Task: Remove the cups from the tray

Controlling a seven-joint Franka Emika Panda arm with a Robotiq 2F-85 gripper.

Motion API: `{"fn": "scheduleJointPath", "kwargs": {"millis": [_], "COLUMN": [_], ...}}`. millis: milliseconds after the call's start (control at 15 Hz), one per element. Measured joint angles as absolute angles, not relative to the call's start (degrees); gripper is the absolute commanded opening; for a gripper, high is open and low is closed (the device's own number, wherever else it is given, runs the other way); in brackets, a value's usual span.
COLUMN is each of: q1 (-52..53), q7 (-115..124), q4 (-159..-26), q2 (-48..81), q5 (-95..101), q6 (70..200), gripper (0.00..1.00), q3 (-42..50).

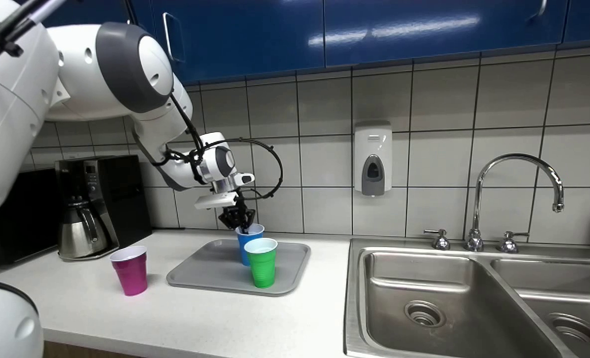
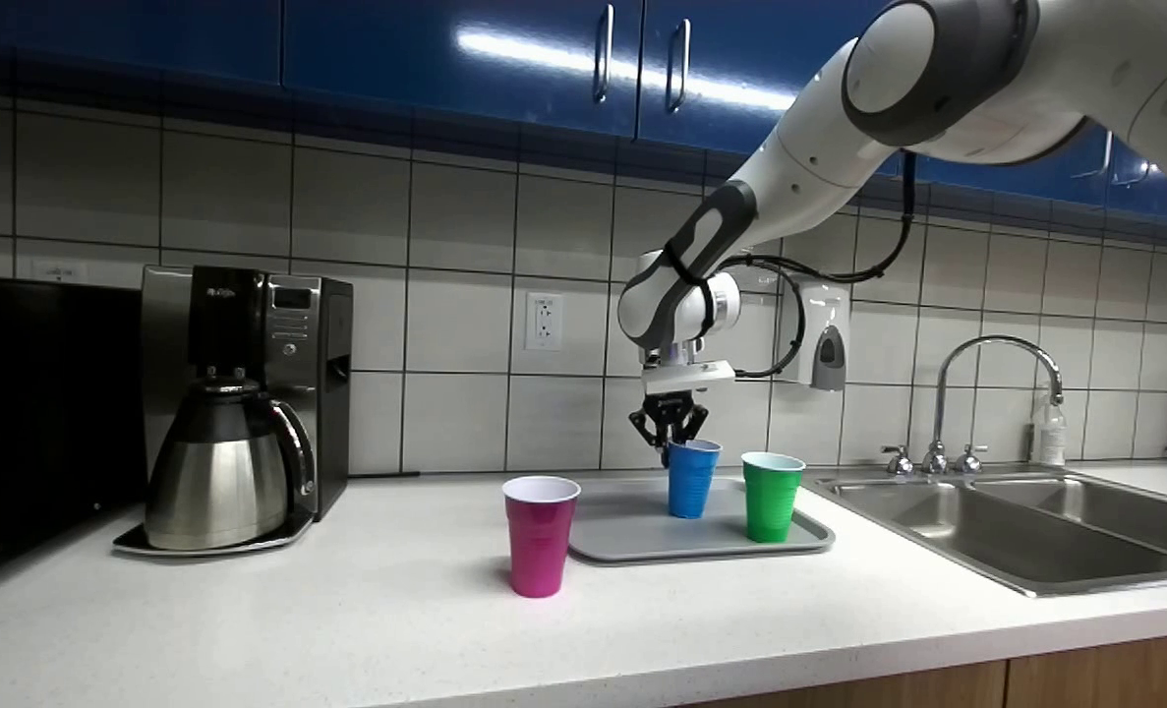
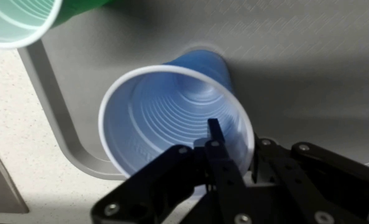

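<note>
Gripper point(image 3: 236, 133): jaws a little apart, one finger inside the blue cup point(image 3: 168, 115) and one outside, its wall between them; if they press it, I am not able to say.
Blue cup: on the tray point(image 3: 85, 77), centre of the wrist view.
Green cup point(image 3: 19, 23): also on the tray, upper left of the wrist view.
Magenta cup point(image 2: 539, 541): on the counter point(image 2: 347, 629), lower middle of an exterior view.
Sink point(image 1: 459, 293): lower right in both exterior views.
</note>
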State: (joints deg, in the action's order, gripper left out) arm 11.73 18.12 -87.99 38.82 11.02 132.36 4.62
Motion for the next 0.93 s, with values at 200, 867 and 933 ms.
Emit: {"fn": "scheduleJointPath", "kwargs": {"millis": [200, 867, 933], "q1": [11.7, 12.2, 12.4], "q7": [18.1, 18.1, 18.1], "q4": [-87.9, -87.4, -87.4], "q2": [38.8, 38.2, 37.8], "q5": [11.0, 11.0, 11.0], "q6": [132.4, 132.4, 132.4], "gripper": [0.0, 0.0, 0.0], "q3": [4.6, 4.6, 4.6]}}
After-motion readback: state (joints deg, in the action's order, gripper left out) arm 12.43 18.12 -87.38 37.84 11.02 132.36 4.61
